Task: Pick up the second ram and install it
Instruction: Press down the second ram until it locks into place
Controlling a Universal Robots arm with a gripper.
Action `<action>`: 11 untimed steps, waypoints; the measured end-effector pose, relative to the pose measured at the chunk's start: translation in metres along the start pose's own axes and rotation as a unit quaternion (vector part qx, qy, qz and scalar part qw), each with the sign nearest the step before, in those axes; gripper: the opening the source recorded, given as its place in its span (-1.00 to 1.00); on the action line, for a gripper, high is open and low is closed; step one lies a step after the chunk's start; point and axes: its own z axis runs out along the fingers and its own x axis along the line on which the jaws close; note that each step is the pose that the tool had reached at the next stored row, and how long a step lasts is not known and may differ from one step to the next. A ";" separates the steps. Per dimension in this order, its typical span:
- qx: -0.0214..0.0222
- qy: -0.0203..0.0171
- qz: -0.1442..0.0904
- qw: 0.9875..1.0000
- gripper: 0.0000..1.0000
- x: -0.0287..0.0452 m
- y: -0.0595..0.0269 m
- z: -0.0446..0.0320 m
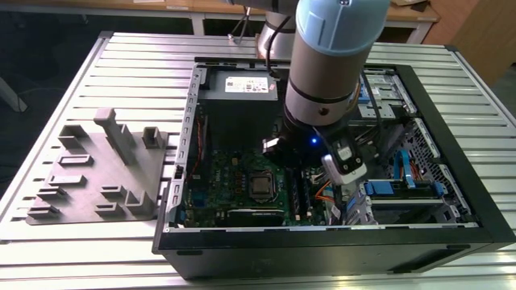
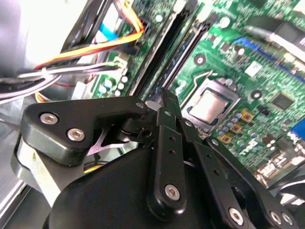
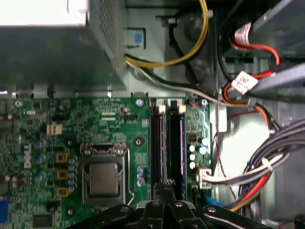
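Quick look inside the computer case (image 1: 419, 241), with everything placed off the processor socket (image 3: 103, 177) on the green motherboard (image 3: 95, 119). The arm (image 1: 327, 60) reaches down into the case next to the socket.

In both wrist views the gripper (image 3: 164, 185) (image 2: 165, 98) has its two fingers pinched right together with nothing between them, and the tips sit over the near end of the black memory slots beside the socket. Two slots run side by side there, and each looks to have a thin dark strip standing in it. The second ram (image 3: 159, 143) looks like the one in the slot closer to the socket, since the fingertips line up with it. I can't tell if the tips are actually touching it or if it's fully seated.

The other strip (image 3: 181, 143) is one slot further from the socket, with a bunch of red, orange and grey cables (image 3: 257, 171) beyond it.
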 end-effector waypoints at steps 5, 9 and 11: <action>0.001 0.000 0.000 1.000 -0.86 -0.0004 -0.0109 -0.0004; 0.005 0.000 0.000 1.000 -0.86 -0.0006 -0.0162 -0.0006; 0.007 0.000 0.000 1.000 -0.86 -0.0007 -0.0192 -0.0007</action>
